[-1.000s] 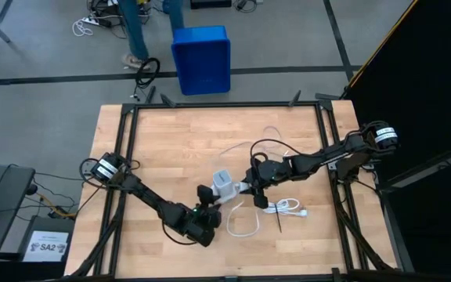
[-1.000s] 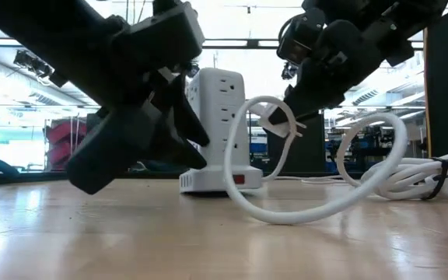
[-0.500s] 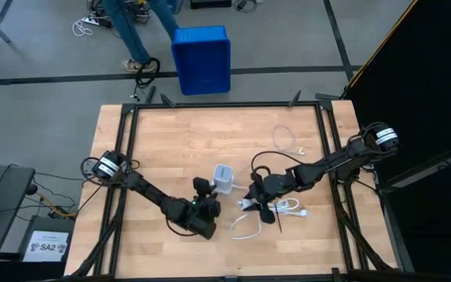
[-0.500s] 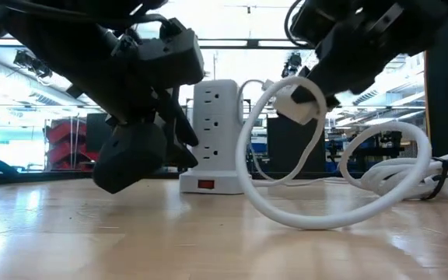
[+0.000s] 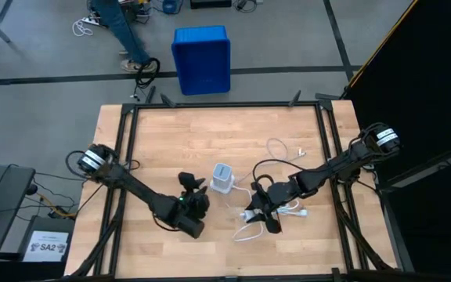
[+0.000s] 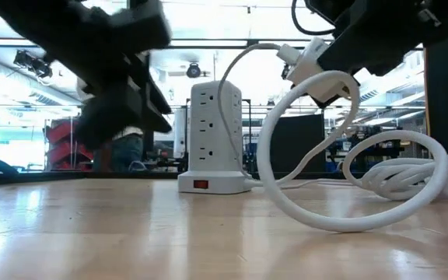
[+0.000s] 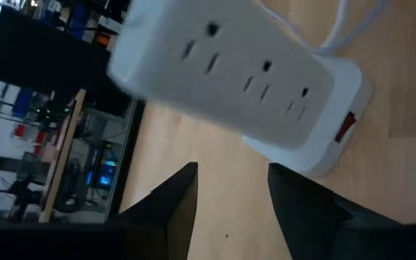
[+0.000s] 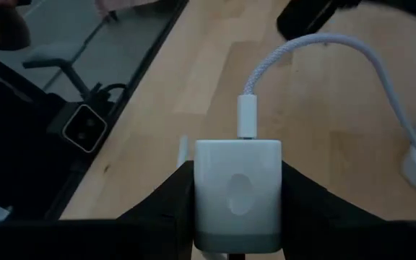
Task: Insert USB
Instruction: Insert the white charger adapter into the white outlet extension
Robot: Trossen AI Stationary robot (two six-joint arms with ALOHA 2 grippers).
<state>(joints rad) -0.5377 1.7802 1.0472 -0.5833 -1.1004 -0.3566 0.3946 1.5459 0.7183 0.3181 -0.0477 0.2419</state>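
Wooden bench top (image 5: 178, 141) inside a black frame, grey floor behind, blue bin (image 5: 201, 59) at upper centre of the high view, and a person's legs (image 5: 120, 30) at the top edge.

Right gripper (image 8: 238, 209): fingers closed on a white charger block (image 8: 237, 193), one dark finger (image 8: 166, 209) pressed to each side. In the high view this gripper (image 5: 261, 211) sits lower centre-right, above the bundled thick white cord (image 5: 288, 208). In the low view the block (image 6: 320, 78) hangs in the air at upper right.

USB (image 8: 352, 61): braided whitish-grey cable; its white plug is seated in the top face of the held block. From there it arcs away toward the upper right of the right wrist view. In the high view a thin loose stretch (image 5: 276, 147) lies right of centre, its end plug (image 5: 301, 153) on the wood.

White tower power strip (image 5: 223, 179) stands upright at centre, red switch on its base (image 6: 201, 184). A thick white cord loop (image 6: 317, 179) rises in front of it in the low view.

Left gripper (image 7: 230, 195): fingers part-open, nothing between them, aimed at the strip (image 7: 222, 76). In the high view it (image 5: 193, 197) is left of the strip, not touching.
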